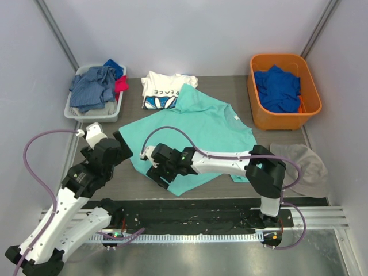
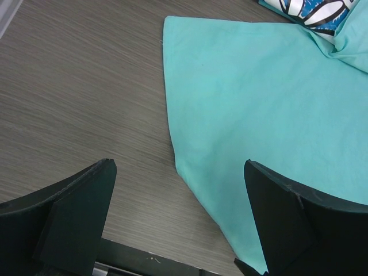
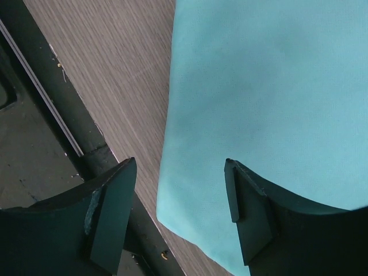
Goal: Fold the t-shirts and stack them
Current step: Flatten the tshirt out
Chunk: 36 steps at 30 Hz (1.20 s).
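The mint-teal t-shirt [image 1: 201, 129] lies spread across the middle of the table, one sleeve overlapping the folded white "PEACE" t-shirt [image 1: 160, 90] behind it. My left gripper [image 1: 122, 145] hovers open at the teal shirt's left edge; in the left wrist view that edge [image 2: 253, 86] runs between the fingers of the gripper [image 2: 179, 172], with a corner of the white shirt's print [image 2: 313, 8] at the top. My right gripper [image 1: 157, 171] stands open over the shirt's near-left corner. The teal cloth [image 3: 264, 80] lies under the gripper [image 3: 179, 167], and nothing is held.
A pale basket [image 1: 72, 112] at the back left holds grey-blue clothes. An orange bin [image 1: 257, 109] at the back right holds a royal blue garment [image 1: 279, 89]. A grey garment [image 1: 303, 164] lies at the right. A black rail [image 1: 190, 206] runs along the table's near edge.
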Motion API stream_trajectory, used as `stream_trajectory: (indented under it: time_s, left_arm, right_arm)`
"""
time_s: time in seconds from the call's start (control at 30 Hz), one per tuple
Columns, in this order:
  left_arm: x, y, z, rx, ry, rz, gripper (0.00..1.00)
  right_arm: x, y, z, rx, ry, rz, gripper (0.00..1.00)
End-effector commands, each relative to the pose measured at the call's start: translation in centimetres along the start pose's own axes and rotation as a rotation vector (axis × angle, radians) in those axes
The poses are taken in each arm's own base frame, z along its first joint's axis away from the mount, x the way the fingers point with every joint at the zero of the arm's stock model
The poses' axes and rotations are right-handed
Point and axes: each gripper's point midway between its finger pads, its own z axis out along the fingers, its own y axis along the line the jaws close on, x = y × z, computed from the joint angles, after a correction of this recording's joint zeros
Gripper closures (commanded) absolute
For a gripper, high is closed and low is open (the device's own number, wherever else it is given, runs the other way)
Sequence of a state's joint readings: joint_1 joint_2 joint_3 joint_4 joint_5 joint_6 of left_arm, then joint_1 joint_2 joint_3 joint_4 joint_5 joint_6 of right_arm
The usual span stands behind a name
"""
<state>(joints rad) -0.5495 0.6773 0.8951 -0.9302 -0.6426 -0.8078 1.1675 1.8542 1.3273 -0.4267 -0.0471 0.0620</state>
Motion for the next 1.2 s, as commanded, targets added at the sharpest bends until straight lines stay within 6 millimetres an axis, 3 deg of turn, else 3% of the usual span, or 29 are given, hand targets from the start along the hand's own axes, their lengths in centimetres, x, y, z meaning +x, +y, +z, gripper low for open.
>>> stream_trajectory:
  time_s: [0.0, 0.2, 0.57, 0.63, 0.83, 1.03, 1.17]
  left_arm:
    - [-0.3, 0.5, -0.3, -0.011, -0.019, -0.022, 0.00]
    - [-0.4, 1.4, -0.8, -0.020, -0.034, -0.027, 0.00]
    - [-0.2, 2.0, -1.1, -0.024, -0.041, -0.043, 0.00]
    - [-0.1, 2.1, -1.0, -0.026, -0.040, -0.043, 0.00]
    - [-0.1, 2.4, -1.2, -0.031, -0.045, -0.043, 0.00]
    - [-0.1, 2.4, -1.2, -0.032, -0.044, -0.042, 0.00]
    - [-0.3, 2.2, -1.2, -0.029, -0.044, -0.043, 0.00]
  right_arm:
    - [0.0, 0.1, 0.2, -0.008, -0.014, 0.026, 0.31]
    - [1.4, 0.4, 2.2, -0.027, 0.017, 0.043, 0.36]
    - [1.2, 1.5, 2.6, -0.059, 0.017, 0.044, 0.37]
    - [1.8, 1.7, 3.0, -0.061, 0.035, 0.043, 0.45]
    - [2.2, 1.7, 3.7, -0.056, 0.042, 0.048, 0.99]
    - [-0.3, 1.2, 1.9, -0.023, -0.043, 0.061, 0.99]
    - [-3.0, 0.6, -0.7, 0.016, -0.137, 0.077, 0.99]
